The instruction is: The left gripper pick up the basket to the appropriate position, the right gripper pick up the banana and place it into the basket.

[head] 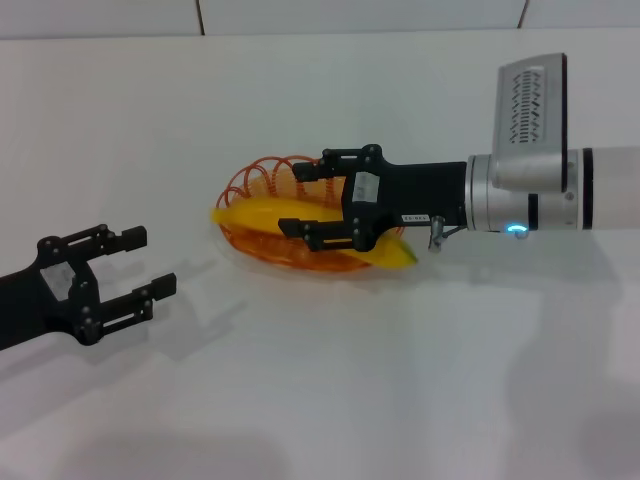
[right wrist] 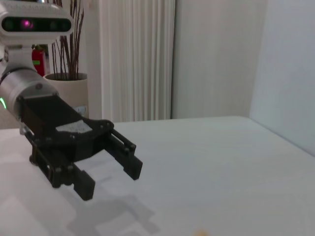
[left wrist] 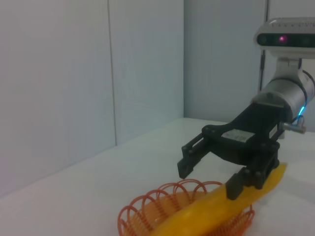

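Nearest the robot in the head view, the left gripper point(head: 137, 263) sits low over the white table point(head: 330, 400), well to the left of the basket and apart from it. Its two black fingers are spread wide with nothing between them, and its shadow lies on the table just beneath. The right wrist view shows the same gripper point(right wrist: 114, 175) from the front, fingers parted and empty, a green light on its silver wrist.

Farther in, near the middle of the table, stands the orange wire basket point(head: 262, 180). The banana point(head: 262, 213) lies lengthwise in it, one pointed end reaching past the rim on the left and the other poking out over the rim on the right. In the left wrist view the banana point(left wrist: 206, 211) rests across the basket point(left wrist: 147, 209) with its far end raised over the looped rim.

The right gripper point(head: 295, 196) reaches in from the right, level over the basket. Its fingers are apart, one above the far rim and one on the near side over the banana; whether the near finger touches the fruit I cannot tell. The left wrist view shows this gripper point(left wrist: 206, 179) with its jaws released, one finger beyond the banana, the other just over it. Its silver wrist carries a blue light.

Beyond the table stands a pale panelled wall point(head: 360, 15).
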You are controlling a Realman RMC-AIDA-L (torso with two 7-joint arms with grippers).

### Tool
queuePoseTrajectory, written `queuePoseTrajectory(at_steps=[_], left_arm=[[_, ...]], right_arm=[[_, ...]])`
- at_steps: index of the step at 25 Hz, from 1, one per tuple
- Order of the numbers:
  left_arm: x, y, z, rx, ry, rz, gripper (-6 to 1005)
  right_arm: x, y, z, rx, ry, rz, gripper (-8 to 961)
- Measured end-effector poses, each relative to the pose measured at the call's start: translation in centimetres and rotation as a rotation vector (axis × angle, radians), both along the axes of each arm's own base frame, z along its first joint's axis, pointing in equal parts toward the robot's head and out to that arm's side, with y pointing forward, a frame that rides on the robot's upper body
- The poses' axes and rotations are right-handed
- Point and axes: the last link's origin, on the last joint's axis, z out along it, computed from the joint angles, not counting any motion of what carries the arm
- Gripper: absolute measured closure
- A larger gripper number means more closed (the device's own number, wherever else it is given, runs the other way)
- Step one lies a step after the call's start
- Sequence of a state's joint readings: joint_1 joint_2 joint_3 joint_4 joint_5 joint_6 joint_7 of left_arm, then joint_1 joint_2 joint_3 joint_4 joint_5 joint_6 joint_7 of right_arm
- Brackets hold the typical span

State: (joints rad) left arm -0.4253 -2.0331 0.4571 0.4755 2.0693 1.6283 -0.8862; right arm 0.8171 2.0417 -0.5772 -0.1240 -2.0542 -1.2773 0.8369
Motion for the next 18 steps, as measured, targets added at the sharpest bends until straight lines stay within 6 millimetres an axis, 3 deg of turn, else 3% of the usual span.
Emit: queuePoseTrajectory(at_steps=[3, 9, 13, 18], left_arm=[[-0.1, -0.1, 0.0, 0.001, 0.001, 0.003, 321], [-0.4, -0.4, 0.2, 0.004, 0.006, 0.010, 320], [-0.5, -0.4, 0.2, 0.004, 0.006, 0.010, 319], [-0.7, -0.6, 0.2, 0.006, 0.006, 0.018, 319]], right_arm=[[0.0, -0.1, 0.3, 0.000, 0.014, 0.005, 351], [1.6, -1.0, 3.1, 0.018, 0.055, 0.023, 144], [4.2, -2.6, 5.9, 0.060, 0.064, -0.001, 149], [6.8, -4.2, 8.0, 0.092, 0.041, -0.031, 150]])
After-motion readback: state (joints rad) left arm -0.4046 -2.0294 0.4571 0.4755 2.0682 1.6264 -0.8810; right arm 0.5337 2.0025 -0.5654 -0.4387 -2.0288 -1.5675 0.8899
